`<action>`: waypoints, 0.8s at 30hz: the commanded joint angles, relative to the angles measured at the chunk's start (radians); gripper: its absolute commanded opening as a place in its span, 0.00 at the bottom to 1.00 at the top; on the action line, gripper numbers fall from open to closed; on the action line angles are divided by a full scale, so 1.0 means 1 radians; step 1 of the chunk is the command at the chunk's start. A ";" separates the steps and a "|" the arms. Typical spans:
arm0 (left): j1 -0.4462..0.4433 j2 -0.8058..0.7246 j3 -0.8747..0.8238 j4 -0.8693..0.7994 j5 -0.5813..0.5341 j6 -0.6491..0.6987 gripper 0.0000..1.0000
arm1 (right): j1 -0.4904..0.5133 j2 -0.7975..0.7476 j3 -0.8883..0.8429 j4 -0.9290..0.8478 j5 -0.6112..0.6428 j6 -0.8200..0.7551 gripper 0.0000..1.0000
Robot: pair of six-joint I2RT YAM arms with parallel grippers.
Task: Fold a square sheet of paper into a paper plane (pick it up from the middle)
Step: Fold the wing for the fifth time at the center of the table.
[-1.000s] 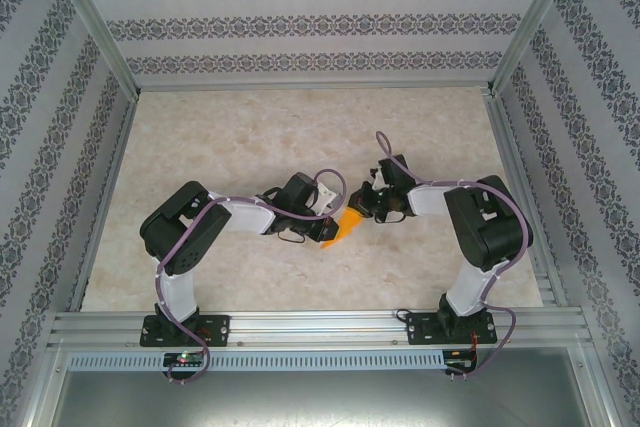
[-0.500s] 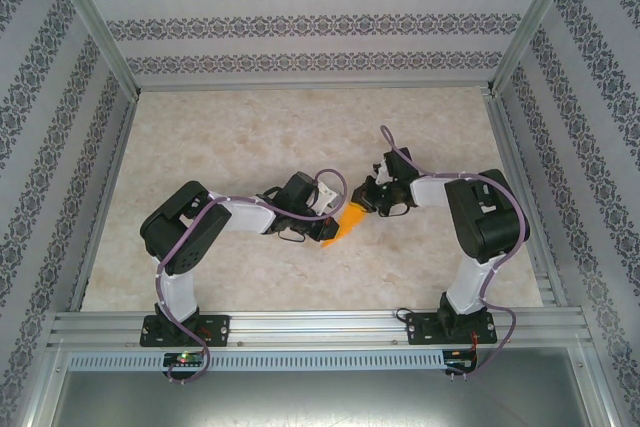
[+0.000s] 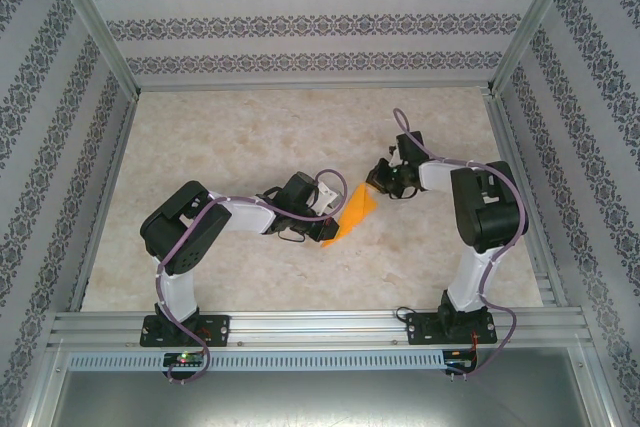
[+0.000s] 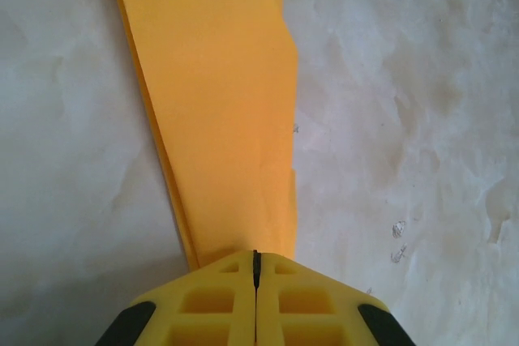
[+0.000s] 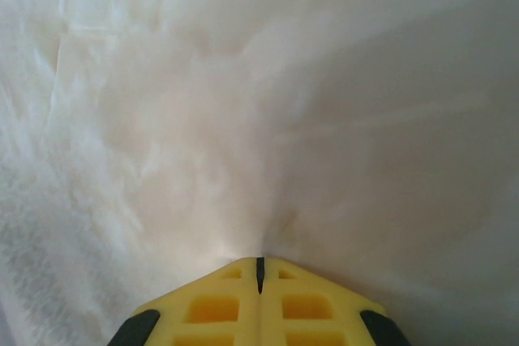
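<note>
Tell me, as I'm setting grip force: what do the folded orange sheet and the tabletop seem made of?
Folded orange sheet: thin matte paper, going by crisp creases and layered edges. Tabletop: smooth, mottled like marble; stone or printed laminate, cannot tell.

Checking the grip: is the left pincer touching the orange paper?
Touching. Left wrist view: the orange paper runs out from under the shut left pincer.

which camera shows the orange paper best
Left wrist: the orange paper lies close up, layered folded edges clear, pressed down under the shut left claw. From the top external it is a small orange wedge between the two arms.
</note>
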 commanded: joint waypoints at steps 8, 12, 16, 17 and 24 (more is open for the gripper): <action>0.009 0.066 -0.045 -0.182 -0.031 0.021 0.08 | -0.009 -0.203 -0.063 -0.046 -0.020 -0.034 0.02; 0.010 0.066 -0.039 -0.180 -0.023 0.024 0.08 | 0.055 -0.257 -0.124 -0.005 -0.100 0.026 0.03; 0.009 0.061 -0.047 -0.163 -0.013 0.014 0.08 | 0.127 -0.255 -0.170 0.057 -0.099 0.091 0.02; 0.009 0.062 -0.046 -0.159 -0.009 0.013 0.08 | 0.141 -0.243 -0.165 0.058 -0.094 0.094 0.02; 0.009 0.055 -0.051 -0.156 -0.009 0.012 0.08 | 0.182 -0.130 -0.119 0.048 -0.055 0.064 0.02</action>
